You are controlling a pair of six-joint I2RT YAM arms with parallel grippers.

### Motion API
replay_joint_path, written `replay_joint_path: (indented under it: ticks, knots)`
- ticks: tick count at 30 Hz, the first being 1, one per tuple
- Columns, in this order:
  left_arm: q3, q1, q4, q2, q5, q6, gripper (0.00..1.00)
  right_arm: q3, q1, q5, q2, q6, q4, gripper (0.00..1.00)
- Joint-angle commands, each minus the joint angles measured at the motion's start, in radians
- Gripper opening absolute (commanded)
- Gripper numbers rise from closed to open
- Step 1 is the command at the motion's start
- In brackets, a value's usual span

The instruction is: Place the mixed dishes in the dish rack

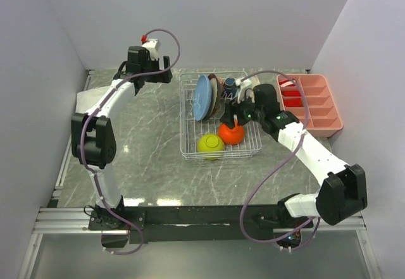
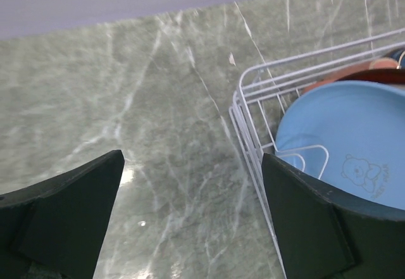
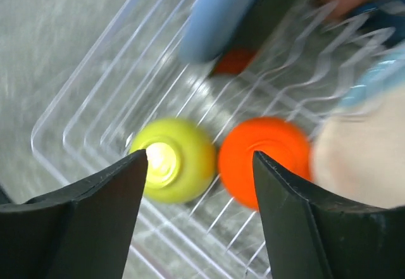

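The fingers (image 3: 95,222) of the right gripper (image 3: 199,162) are seen set apart with nothing between them; no dish is held. Straight below the gap two bowls are found side by side, both apparently upturned. The yellow-green bowl (image 3: 174,159) lies toward the finger on the left of the wrist view and the orange bowl (image 3: 266,152) toward the other. Both are rested on the wires of the dish rack (image 3: 76,121). This view is smeared, so it cannot be told whether the bowls touch, and a pale shape beyond the right-hand finger cannot be named. Being round, the bowls offer no long axis, so no turn of the wrist is judged to be called for by them. Farther out past the fingertips, the light blue plate (image 1: 201,99) is stood on edge among the prongs. From above, its rim line is seen to run from the near side of the rack to the far side. The dark-rimmed plate (image 1: 217,95) and the dark blue mug (image 1: 231,84) are packed just beside it. The left gripper (image 2: 190,159) is spread wide and empty over the table (image 2: 126,102), with the rack's corner just off one finger. Every dish that can be made out lies inside the rack, so the loading is judged all but done. The right arm is much the nearer to the dishes, and a straight lift clear of the bowls is likely what is asked of it.
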Motion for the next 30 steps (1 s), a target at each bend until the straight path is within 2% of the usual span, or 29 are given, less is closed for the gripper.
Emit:
replay_joint_path:
  ticks: [1,2,5,8,9,11,14,19,22,30]
  knots:
    - [0.032,0.001,0.027,-0.153,-0.067,0.031,0.96,0.117,-0.117,0.131,-0.049,0.146,0.047,0.85]
    - [0.02,0.001,0.035,-0.167,-0.067,0.028,0.96,0.128,-0.198,0.165,-0.046,0.171,0.045,1.0]
    - [-0.045,0.001,0.061,-0.222,-0.076,0.022,0.96,0.16,-0.322,0.215,-0.039,0.183,0.044,1.0]
    - [-0.117,0.001,0.078,-0.27,-0.108,0.032,0.96,0.176,-0.39,0.37,-0.032,0.157,0.047,1.0]
    - [-0.135,0.001,0.082,-0.287,-0.123,0.031,0.96,0.171,-0.392,0.477,-0.034,0.156,0.056,1.0]
    - [-0.18,0.011,0.085,-0.296,-0.15,0.02,0.96,0.148,-0.393,0.565,-0.046,0.127,0.079,1.0]
    - [-0.209,0.032,0.085,-0.304,-0.171,-0.007,0.96,0.119,-0.392,0.605,-0.077,0.074,0.053,1.0]
    - [-0.209,0.041,0.093,-0.299,-0.179,0.045,0.96,0.093,-0.282,0.708,-0.17,0.044,-0.062,1.0]
    - [-0.2,0.041,0.099,-0.287,-0.199,0.072,0.96,0.059,-0.245,0.703,-0.216,0.041,-0.087,1.0]
    - [-0.152,0.038,0.096,-0.247,-0.162,0.051,0.96,0.023,-0.258,0.699,-0.305,0.056,-0.099,1.0]
